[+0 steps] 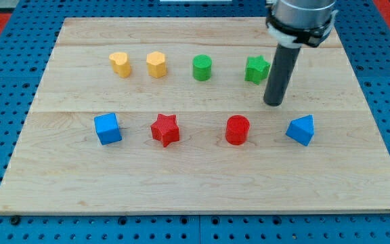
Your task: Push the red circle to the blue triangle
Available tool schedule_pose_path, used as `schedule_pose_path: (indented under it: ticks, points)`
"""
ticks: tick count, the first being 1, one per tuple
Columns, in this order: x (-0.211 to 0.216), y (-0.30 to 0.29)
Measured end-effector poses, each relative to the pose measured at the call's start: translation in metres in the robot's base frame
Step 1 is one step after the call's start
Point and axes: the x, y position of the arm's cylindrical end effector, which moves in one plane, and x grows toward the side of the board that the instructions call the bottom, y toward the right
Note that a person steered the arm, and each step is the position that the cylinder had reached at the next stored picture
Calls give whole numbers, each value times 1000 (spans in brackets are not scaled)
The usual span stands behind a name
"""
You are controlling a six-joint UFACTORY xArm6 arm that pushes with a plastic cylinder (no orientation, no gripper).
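The red circle [237, 129] stands on the wooden board [202, 183], right of centre in the lower row. The blue triangle [300, 129] lies to its right in the same row, with a gap between them. My tip [274, 104] rests on the board above that gap, up and to the right of the red circle and up and to the left of the blue triangle. It touches neither. The dark rod rises from the tip to the arm at the view's top.
A red star [165, 129] and a blue cube [107, 128] lie left of the red circle. In the upper row are two yellow blocks [120, 64] [156, 64], a green circle [202, 68] and a green star [256, 69] just left of the rod.
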Motion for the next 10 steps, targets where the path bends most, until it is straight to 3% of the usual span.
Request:
schedule_pose_path:
  ticks: [1, 2, 3, 4, 5, 6, 7, 8, 10]
  points:
    - [34, 24]
    - [14, 17]
    - [-33, -1]
    - [-38, -108]
    - [7, -139]
    - [41, -121]
    - [52, -70]
    - [43, -63]
    - [82, -26]
